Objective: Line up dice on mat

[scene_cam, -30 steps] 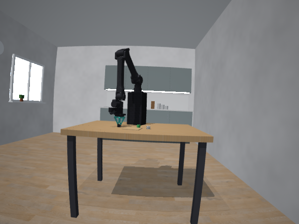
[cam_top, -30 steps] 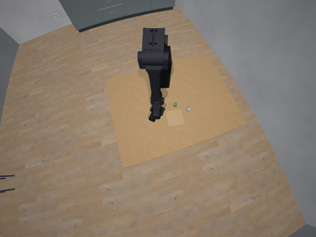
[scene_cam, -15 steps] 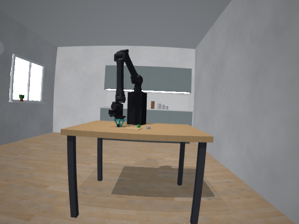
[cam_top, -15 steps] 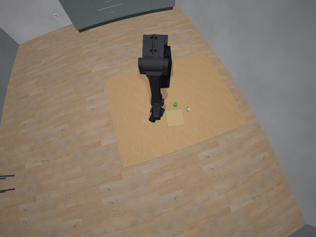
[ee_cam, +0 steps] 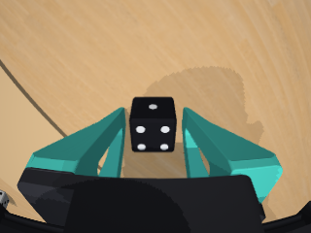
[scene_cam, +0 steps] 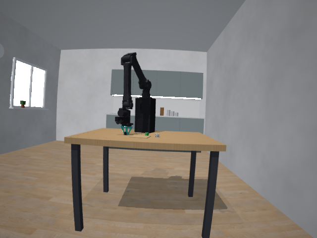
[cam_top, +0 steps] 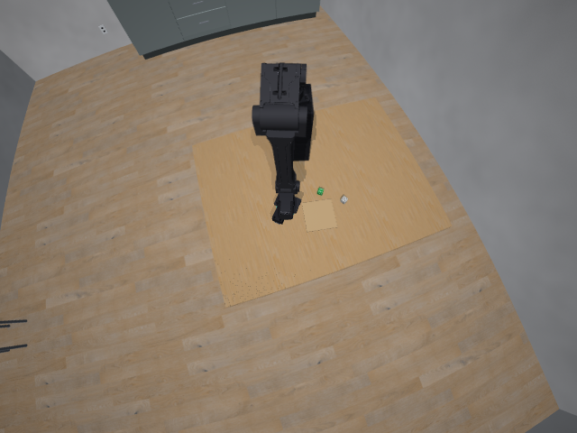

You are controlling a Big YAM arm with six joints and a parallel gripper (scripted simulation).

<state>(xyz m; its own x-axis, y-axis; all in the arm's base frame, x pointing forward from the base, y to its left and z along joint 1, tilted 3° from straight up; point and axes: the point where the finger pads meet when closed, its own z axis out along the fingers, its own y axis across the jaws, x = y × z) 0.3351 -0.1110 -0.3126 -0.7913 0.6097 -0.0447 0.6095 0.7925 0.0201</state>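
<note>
A black die (ee_cam: 154,124) lies on the table between my teal fingers, with a small gap on each side. It shows one face with one pip and one with four. My gripper (ee_cam: 154,116) (cam_top: 279,217) (scene_cam: 126,133) is open and low over the table, left of the mat; the arm hides the black die in the top view. The small tan mat (cam_top: 319,215) (scene_cam: 139,137) lies flat. A green die (cam_top: 320,190) (scene_cam: 146,133) sits just off the mat's far edge. A white die (cam_top: 343,199) (scene_cam: 157,135) sits off its right corner.
The wooden table (cam_top: 381,153) (scene_cam: 153,146) carries the black robot base (cam_top: 284,93) (scene_cam: 145,113) at its far edge. A thin dark curved line (ee_cam: 26,100) crosses the left of the wrist view.
</note>
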